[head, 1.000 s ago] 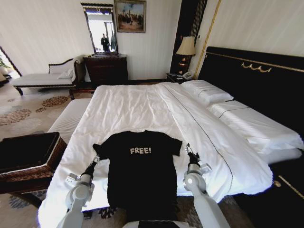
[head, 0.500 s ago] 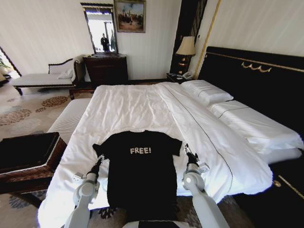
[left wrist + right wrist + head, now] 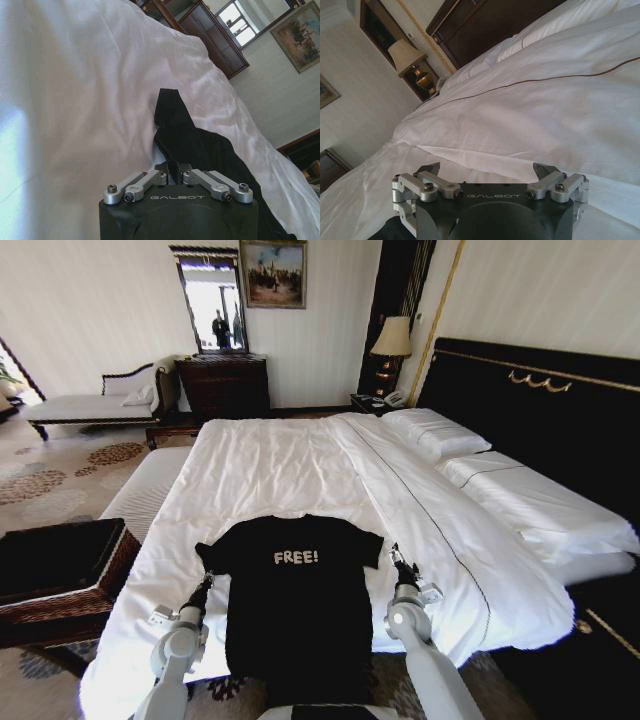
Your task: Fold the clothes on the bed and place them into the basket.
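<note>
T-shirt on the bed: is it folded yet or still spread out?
Spread out. The T-shirt lies flat on the bed, both sleeves out and the FREE! lettering face up, no fold visible; its bottom hem hangs over the near edge.

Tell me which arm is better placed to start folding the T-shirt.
Probably the left. The left gripper is shut on the T-shirt at its sleeve, while the right gripper is open over the white duvet, holding nothing.
</note>
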{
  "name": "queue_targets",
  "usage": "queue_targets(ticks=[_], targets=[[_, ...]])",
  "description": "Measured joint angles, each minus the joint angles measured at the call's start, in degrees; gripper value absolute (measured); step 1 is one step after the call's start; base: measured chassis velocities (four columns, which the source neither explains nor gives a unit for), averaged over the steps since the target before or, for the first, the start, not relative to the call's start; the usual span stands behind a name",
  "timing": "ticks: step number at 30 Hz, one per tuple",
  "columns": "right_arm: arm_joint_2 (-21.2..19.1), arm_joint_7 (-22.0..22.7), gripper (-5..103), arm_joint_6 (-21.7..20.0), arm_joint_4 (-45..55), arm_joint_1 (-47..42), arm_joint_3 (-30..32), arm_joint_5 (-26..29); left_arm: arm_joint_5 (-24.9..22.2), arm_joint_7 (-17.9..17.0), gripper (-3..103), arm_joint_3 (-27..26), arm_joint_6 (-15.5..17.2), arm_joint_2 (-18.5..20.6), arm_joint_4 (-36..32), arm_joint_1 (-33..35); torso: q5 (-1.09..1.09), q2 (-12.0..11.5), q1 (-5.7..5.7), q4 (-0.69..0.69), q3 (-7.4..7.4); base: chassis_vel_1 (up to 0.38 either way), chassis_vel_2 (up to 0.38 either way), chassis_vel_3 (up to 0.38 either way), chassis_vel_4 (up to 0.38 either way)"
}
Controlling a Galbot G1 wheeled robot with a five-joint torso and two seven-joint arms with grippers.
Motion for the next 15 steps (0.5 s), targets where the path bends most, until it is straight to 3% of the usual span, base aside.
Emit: queue_targets(ticks=[1,4,15], targets=[[0.0,0.0,100,0.0,0.0,0.0,0.0,0.0,0.0,0.0,15,0.0,0.0,0.0,0.0,0.0,0.0,0.0,0.0,0.0,0.0,0.0,0.0,0.0,0.0],[0.0,0.0,100,0.0,-0.1,0.1,-0.2,-0.2,0.2,0.0,2,-0.2,-0.3,-0.3,0.2,0.5,0.0,0.0,0.0,0.0,0.0,0.0,0.0,0.0,0.0],[-0.1,0.3,100,-0.2,0.2,-0.1,-0.2,-0.3,0.0,0.0,0,-0.6,-0.5,-0.8,-4.3,3.5,0.01,0.0,0.0,-0.01,0.0,0.0,0.0,0.0,0.0]])
